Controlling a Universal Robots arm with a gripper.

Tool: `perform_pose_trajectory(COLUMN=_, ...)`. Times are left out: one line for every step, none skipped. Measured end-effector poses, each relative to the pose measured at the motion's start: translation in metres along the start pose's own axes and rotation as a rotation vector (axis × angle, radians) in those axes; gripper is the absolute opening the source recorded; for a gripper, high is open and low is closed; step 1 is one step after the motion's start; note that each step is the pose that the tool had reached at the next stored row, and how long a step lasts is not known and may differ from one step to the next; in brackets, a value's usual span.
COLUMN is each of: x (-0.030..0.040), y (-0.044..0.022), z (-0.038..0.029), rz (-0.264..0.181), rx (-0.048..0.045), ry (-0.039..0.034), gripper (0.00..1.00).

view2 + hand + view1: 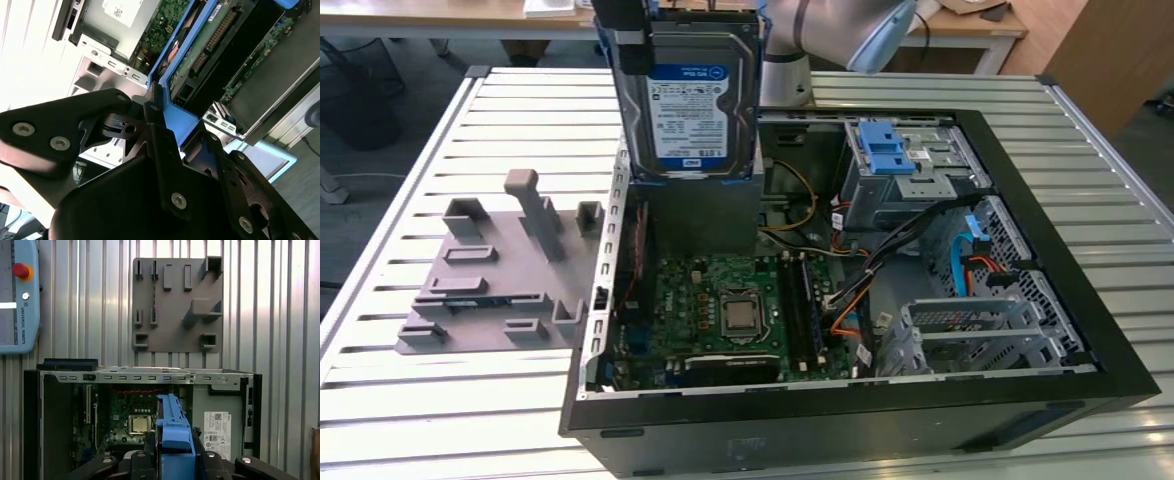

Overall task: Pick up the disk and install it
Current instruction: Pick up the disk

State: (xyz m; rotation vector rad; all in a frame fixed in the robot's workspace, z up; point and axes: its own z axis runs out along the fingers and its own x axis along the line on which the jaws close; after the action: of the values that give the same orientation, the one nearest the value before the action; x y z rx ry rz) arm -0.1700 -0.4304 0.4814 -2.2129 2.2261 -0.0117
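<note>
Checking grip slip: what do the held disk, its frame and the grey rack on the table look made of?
By looks: the disk, grey metal casing, dull sheen, paper label; its frame, probably blue plastic, smooth moulded look; the grey rack, matte, likely plastic.

This looks like a robotics lab or test workshop, where a slatted aluminium tabletop (454, 400) carries an open computer case (854, 430) and a grey fixture plate (480, 290), with a robot arm (854, 30), a teach pendant (17, 300) bearing a red stop button (20, 270), and wooden desks (974, 25) beyond.
</note>
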Motion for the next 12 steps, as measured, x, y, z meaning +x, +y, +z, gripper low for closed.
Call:
perform_pose_trajectory(x=0.0, y=-0.0018, z=0.0, rz=0.0, rx=0.0, ry=0.0, gripper=0.36)
perform_pose_trajectory(x=0.0, y=-0.0036, z=0.0, rz=0.0, rx=0.0, ry=0.0001, gripper=0.36)
perform_pose_trajectory(x=0.0, y=-0.0054, z=0.0001, rz=0.0, rx=0.0, ry=0.0, gripper=0.36)
perform_pose_trajectory(x=0.0, y=-0.0072, z=0.0001, rz=0.0, rx=0.0, ry=0.0001, gripper=0.36)
perform_pose_trajectory(x=0.0, y=-0.009, z=0.0001, rz=0.0, rx=0.0, ry=0.0, gripper=0.36)
perform_pose_trajectory(x=0.0, y=-0.0109, z=0.0002, rz=0.0, rx=0.0, ry=0.0001, gripper=0.36)
perform_pose_trajectory(x=0.0, y=-0.013, z=0.0002, rz=0.0, rx=0.0, ry=0.0001, gripper=0.36)
perform_pose_trajectory(x=0.0001, y=-0.0158, z=0.0003, rz=0.0, rx=0.0, ry=0.0, gripper=0.36)
perform_pose_trajectory(x=0.0002, y=-0.0183, z=0.0003, rz=0.0, rx=0.0, ry=0.0, gripper=0.36)
perform_pose_trajectory(x=0.0003, y=-0.021, z=0.0003, rz=0.0, rx=0.0, ry=0.0, gripper=0.36)
perform_pose_trajectory(x=0.0004, y=-0.0236, z=0.0004, rz=0.0, rx=0.0, ry=0.0001, gripper=0.36)
perform_pose_trajectory(x=0.0005, y=-0.0262, z=0.0004, rz=0.0, rx=0.0, ry=0.0, gripper=0.36)
